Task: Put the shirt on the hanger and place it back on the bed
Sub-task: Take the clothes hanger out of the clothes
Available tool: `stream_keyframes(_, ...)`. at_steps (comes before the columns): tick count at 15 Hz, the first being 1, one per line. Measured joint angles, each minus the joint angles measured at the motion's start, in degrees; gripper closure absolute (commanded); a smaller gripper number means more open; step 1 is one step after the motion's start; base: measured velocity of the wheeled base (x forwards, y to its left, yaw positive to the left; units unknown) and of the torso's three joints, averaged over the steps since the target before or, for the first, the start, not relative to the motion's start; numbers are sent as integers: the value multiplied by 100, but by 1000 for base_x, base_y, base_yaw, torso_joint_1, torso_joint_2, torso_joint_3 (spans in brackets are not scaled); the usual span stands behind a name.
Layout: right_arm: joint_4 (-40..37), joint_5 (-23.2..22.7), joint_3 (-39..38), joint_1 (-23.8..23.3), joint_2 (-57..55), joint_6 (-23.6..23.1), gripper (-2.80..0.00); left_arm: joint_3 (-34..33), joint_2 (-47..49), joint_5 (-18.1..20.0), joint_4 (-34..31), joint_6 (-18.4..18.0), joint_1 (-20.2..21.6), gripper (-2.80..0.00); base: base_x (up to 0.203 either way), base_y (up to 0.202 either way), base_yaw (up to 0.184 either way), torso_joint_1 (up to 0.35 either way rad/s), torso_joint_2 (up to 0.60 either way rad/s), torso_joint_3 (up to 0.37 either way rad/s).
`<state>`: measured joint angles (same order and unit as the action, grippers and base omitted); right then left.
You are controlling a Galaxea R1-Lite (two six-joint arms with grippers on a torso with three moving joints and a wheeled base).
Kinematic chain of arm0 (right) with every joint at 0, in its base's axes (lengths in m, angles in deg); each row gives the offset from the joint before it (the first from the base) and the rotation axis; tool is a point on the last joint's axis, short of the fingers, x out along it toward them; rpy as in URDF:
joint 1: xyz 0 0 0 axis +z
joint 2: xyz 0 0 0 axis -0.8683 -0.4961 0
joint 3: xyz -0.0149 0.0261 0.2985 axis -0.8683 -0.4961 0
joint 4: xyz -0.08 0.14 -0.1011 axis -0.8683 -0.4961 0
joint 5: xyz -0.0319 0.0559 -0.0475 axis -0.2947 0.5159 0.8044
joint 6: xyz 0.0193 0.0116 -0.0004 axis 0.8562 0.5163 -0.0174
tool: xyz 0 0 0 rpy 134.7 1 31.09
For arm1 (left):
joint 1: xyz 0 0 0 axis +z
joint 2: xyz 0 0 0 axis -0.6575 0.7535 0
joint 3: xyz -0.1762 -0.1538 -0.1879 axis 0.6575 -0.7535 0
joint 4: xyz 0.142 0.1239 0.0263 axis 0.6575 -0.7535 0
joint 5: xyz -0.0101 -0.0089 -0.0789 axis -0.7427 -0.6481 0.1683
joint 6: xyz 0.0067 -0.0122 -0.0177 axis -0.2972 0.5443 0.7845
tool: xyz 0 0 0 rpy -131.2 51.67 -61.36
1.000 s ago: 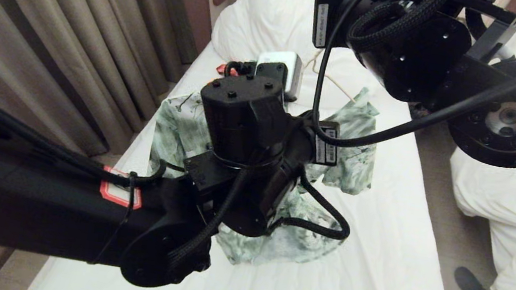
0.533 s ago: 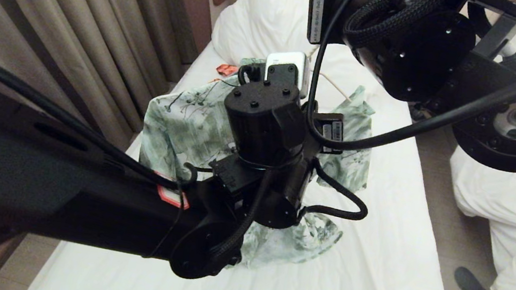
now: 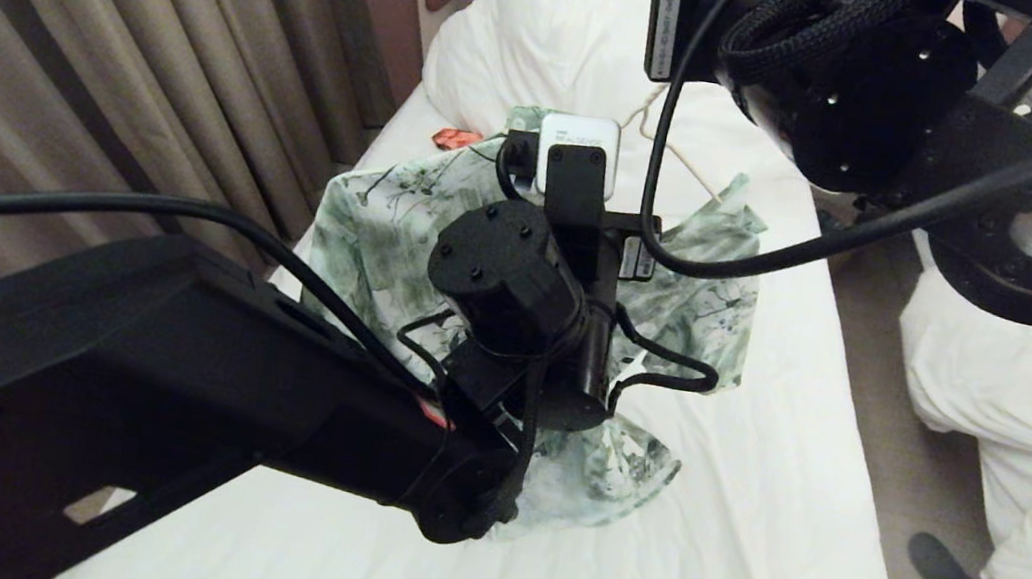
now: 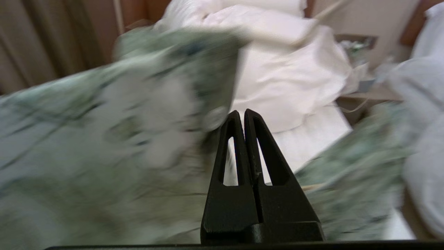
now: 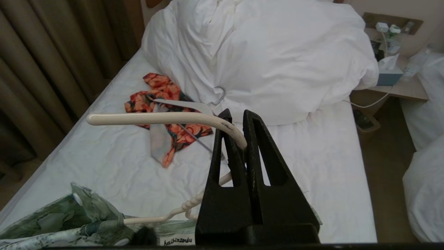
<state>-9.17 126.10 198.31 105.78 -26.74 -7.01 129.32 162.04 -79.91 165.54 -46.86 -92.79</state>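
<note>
The bed (image 3: 770, 568) is long, with a white sheet, and the big white duvet (image 5: 277, 52) is heaped at its head end. The shirt (image 3: 384, 221), green and white, hangs in the air above the middle of the bed, between the two arms. The left claw (image 4: 241, 116) is next to the shirt cloth, its fingers pressed together; I cannot tell if cloth is between them. The right claw (image 5: 236, 119) is above the bed and grips the curved hook of the cream hanger (image 5: 156, 118). An orange garment (image 5: 163, 100) lies on the bed near the duvet.
</note>
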Motion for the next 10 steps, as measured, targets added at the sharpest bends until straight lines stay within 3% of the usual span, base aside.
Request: stream_keyframes(10,11,-2,-249,-448,241,0,0,133,-193,1,-215,-14,599,0,0,0,0,0,0,0)
